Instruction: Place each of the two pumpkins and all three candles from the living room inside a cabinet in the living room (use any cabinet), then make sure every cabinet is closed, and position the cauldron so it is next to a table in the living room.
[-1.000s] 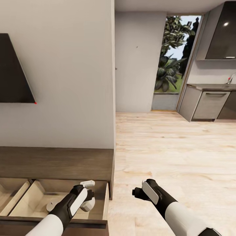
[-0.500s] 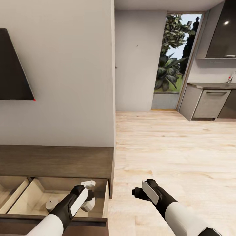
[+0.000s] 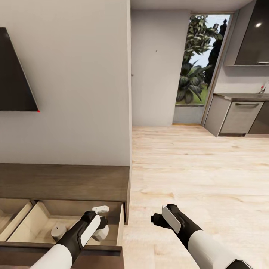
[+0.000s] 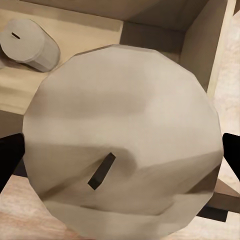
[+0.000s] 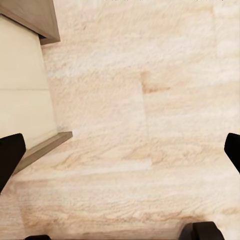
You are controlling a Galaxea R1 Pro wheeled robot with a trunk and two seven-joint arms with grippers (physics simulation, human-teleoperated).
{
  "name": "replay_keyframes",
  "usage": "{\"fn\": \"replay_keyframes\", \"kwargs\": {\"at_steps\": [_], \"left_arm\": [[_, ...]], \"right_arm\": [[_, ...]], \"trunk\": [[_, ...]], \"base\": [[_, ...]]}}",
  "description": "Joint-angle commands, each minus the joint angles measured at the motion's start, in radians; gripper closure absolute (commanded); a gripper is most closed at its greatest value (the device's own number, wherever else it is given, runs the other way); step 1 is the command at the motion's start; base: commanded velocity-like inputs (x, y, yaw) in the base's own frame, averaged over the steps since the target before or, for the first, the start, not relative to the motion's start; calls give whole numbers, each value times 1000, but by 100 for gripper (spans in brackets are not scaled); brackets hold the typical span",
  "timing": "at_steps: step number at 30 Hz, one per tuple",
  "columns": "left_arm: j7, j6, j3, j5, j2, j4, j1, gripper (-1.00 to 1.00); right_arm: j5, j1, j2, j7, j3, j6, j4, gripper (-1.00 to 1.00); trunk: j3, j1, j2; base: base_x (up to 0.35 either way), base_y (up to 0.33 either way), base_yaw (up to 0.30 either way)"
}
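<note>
The long dark-brown cabinet point(image 3: 63, 183) stands against the wall with its right drawer point(image 3: 37, 220) pulled out, showing its pale wood inside. One stubby pale candle point(image 3: 58, 231) stands in that drawer, also seen in the left wrist view point(image 4: 27, 45). My left gripper point(image 3: 98, 224) hangs over the drawer's right part, shut on another candle point(image 4: 120, 140), whose round top with a dark wick faces the wrist camera. My right gripper point(image 3: 157, 219) is open over bare floor just right of the cabinet's end, its fingertips point(image 5: 10, 150) wide apart with nothing between. Pumpkins, cauldron and table are out of view.
A second drawer point(image 3: 11, 216) is open to the left. A dark TV point(image 3: 15, 71) hangs on the wall above the cabinet. Light wood floor point(image 3: 194, 168) runs right toward grey kitchen cabinets point(image 3: 239, 117) and a glass door point(image 3: 198, 63).
The whole picture has shifted a little, so the camera has moved. Both arms keep their pose, and the left gripper still holds the candle over the drawer.
</note>
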Motion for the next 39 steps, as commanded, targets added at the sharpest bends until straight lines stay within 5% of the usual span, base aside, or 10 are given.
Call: {"fn": "replay_keyframes", "kwargs": {"at_steps": [1, 32, 39], "left_arm": [[9, 1, -4, 10, 1, -2, -1, 100], [8, 1, -3, 11, 1, -3, -1, 100], [8, 1, -3, 11, 1, -3, -1, 100]], "right_arm": [[-11, -1, -1, -10, 6, -2, -1, -100], [-11, -1, -1, -10, 7, -8, 0, -100], [-11, -1, -1, -10, 7, -8, 0, -100]], "trunk": [[-1, 0, -1], [-1, 0, -1], [-23, 27, -50]], "base": [[0, 0, 0], [48, 27, 0], [1, 0, 0]]}}
